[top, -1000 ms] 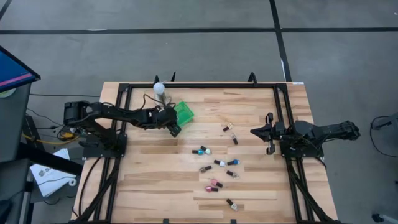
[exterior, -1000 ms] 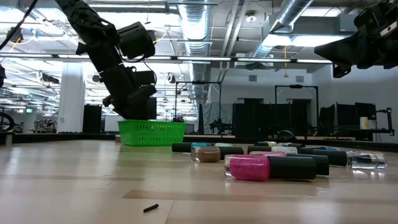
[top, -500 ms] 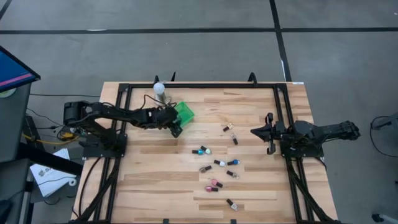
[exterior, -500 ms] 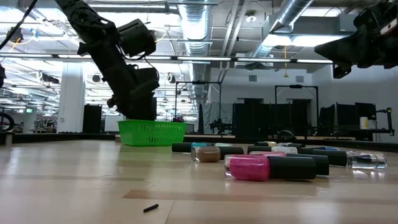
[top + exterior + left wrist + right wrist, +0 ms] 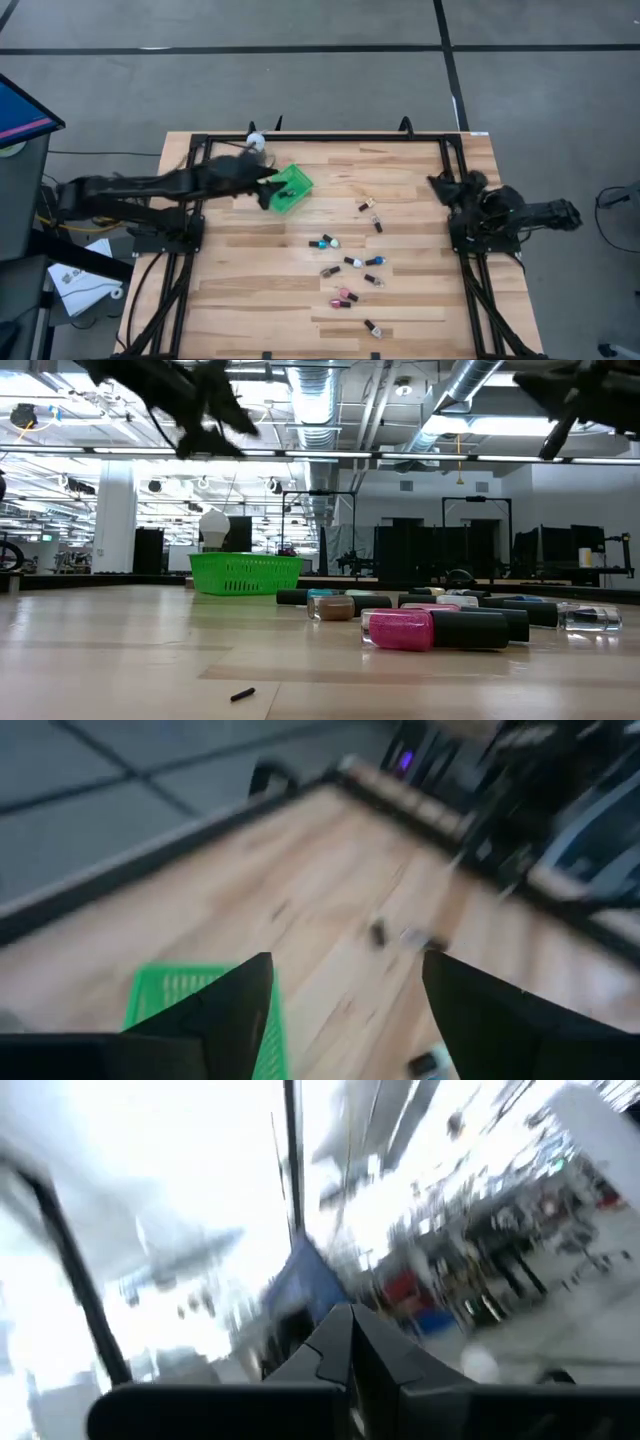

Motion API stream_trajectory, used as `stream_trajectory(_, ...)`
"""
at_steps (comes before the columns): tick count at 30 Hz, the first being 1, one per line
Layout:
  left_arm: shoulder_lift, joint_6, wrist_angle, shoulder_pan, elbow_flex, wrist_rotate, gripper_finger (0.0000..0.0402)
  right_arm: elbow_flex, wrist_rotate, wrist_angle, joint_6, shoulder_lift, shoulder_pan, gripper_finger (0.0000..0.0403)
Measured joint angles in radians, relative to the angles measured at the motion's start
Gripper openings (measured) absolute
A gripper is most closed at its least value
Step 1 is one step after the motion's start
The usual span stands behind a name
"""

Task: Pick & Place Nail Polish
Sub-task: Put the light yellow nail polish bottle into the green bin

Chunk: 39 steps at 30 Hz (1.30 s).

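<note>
Since the earlier frame the left gripper [image 5: 262,192] has swung up from beside the green mesh basket [image 5: 291,187], fingers spread and empty; the right gripper [image 5: 447,186] has turned toward the upper right, fingers pressed together. The small nail polish bottles [image 5: 347,262] lie scattered centre-right on the wooden table [image 5: 240,290].

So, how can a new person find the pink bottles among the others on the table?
Start from the green basket at the table's far left and go to the scattered bottles near the middle. The two pink bottles lie on their sides toward the near edge of that group. Both have bright pink bodies with dark caps.
</note>
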Motion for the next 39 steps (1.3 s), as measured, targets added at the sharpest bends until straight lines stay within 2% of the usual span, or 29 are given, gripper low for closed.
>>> stream_trajectory(2, -0.087, 0.0, 0.009, -0.011, 0.0, -0.002, 0.0246, 0.002, 0.033, 0.079, 0.051, 0.0, -0.018, 0.0001)
stream_trajectory(6, -0.25, -0.002, 0.007, -0.039, 0.0, -0.014, 0.0234, 0.049, 0.044, 0.084, 0.12, 0.001, -0.052, 0.0001)
stream_trajectory(12, -0.434, 0.015, 0.008, -0.091, 0.0, -0.055, 0.0198, 0.168, 0.043, -0.047, 0.12, 0.074, -0.074, 0.0001)
stream_trajectory(15, -0.492, 0.056, 0.005, -0.105, 0.0, -0.056, 0.0176, 0.25, 0.043, -0.114, 0.12, 0.167, -0.085, 0.0001)
stream_trajectory(21, -0.588, 0.132, -0.01, -0.11, 0.0, -0.066, 0.0127, 0.443, 0.042, -0.126, 0.11, 0.414, -0.098, 0.0001)
stream_trajectory(27, -0.671, 0.163, -0.107, -0.11, 0.0, -0.066, 0.0066, 0.613, 0.038, -0.182, -0.025, 0.607, -0.118, 0.0001)
stream_trajectory(32, -0.735, 0.138, -0.269, -0.11, -0.003, -0.066, 0.001, 0.718, 0.034, -0.335, -0.069, 0.674, -0.122, 0.0002)
stream_trajectory(35, -0.766, 0.13, -0.334, -0.11, -0.003, -0.06, 0.0004, 0.786, 0.034, -0.509, -0.08, 0.743, -0.145, 0.0013)
stream_trajectory(39, -0.8, 0.129, -0.394, -0.11, -0.004, -0.057, 0.0003, 0.873, 0.015, -0.809, -0.113, 0.846, -0.197, 0.0057)
